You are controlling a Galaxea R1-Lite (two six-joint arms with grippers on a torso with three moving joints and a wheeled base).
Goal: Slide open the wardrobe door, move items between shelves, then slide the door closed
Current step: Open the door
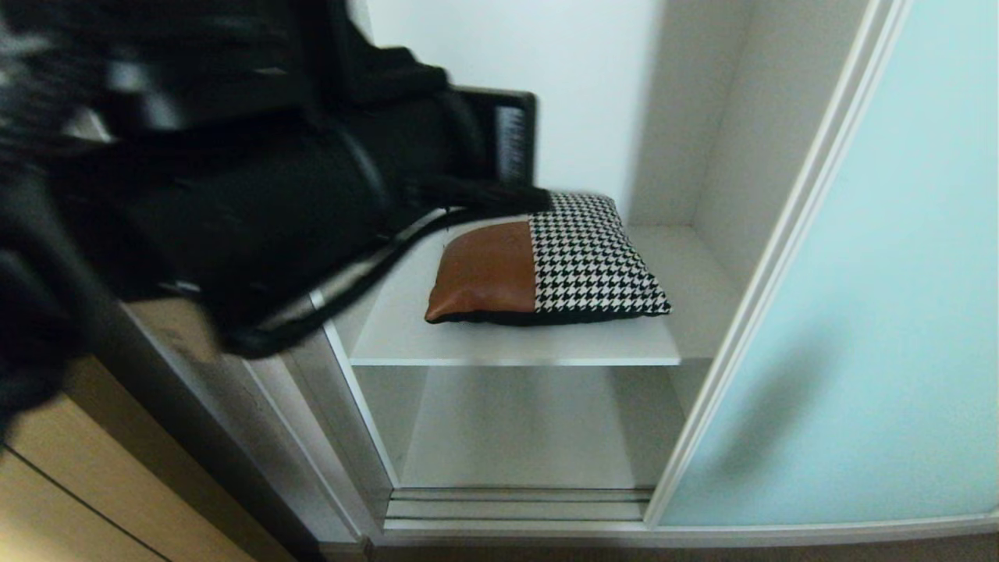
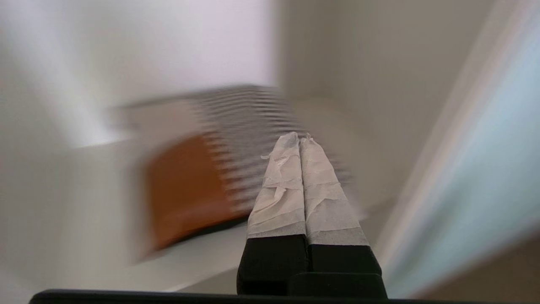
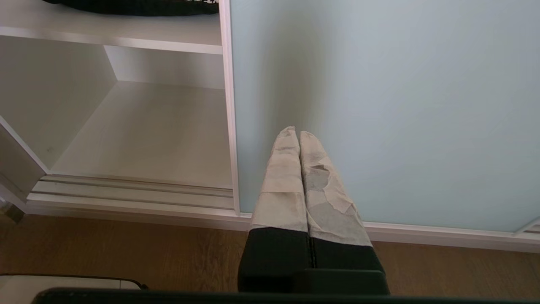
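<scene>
Head view shows my left gripper (image 2: 299, 139) pinched shut with nothing in it, aimed at the cushion (image 1: 546, 261); if I reach it shut like this, I think I will shove it back instead of grabbing it. My right gripper (image 3: 298, 134) is shut too, down by the sliding wardrobe door (image 1: 874, 297). The cushion lies flat on the upper shelf (image 1: 515, 343), rust-brown beside black-and-white houndstooth.
</scene>
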